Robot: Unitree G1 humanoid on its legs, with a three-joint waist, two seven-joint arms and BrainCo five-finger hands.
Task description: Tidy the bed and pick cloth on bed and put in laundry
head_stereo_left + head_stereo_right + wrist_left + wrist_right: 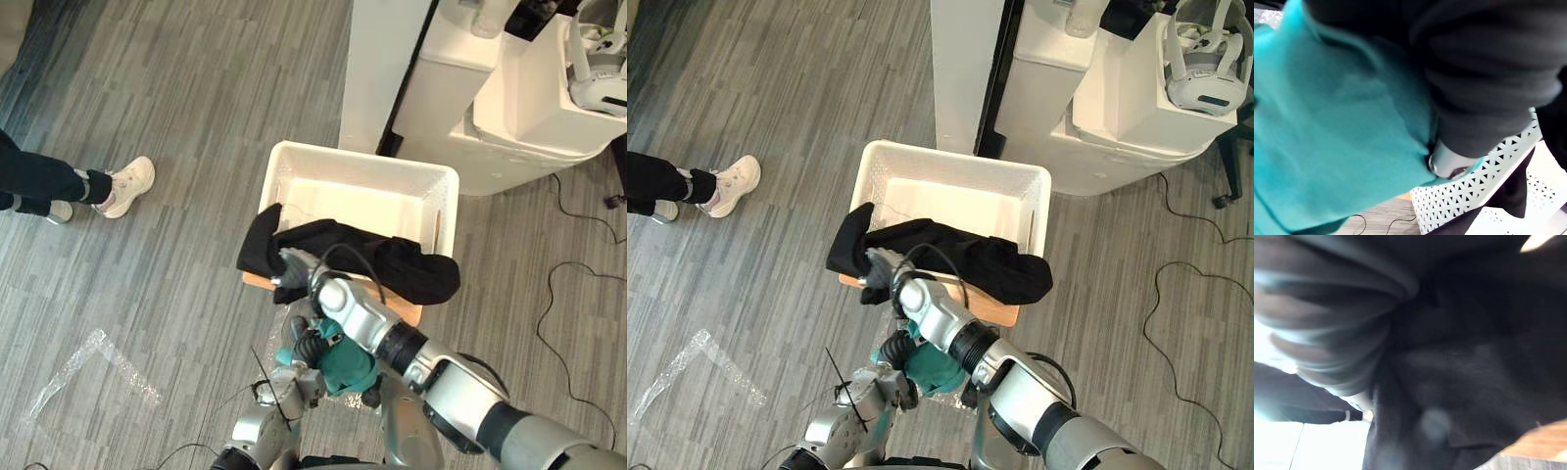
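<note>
A white laundry basket [364, 163] stands on a wooden board in front of me. A black cloth [411, 269] lies draped over its near rim, one end hanging outside at the left. My right hand [292, 266] reaches in from the lower right and is shut on that hanging end; the right wrist view shows the black cloth [1459, 382] from very close. Just below, in front of the basket, my left hand [299, 382] is shut on a bunched teal cloth [345, 364]. In the left wrist view a silver finger [1447, 164] presses into the teal cloth [1337, 122] beside the basket's perforated wall [1474, 191].
A person's leg and white shoes [122, 186] stand on the floor at the left. A white cabinet [490, 98] rises behind the basket at the right. A wooden board [409, 313] shows under the basket's near edge. Clear plastic wrap [88, 377] lies on the floor at lower left.
</note>
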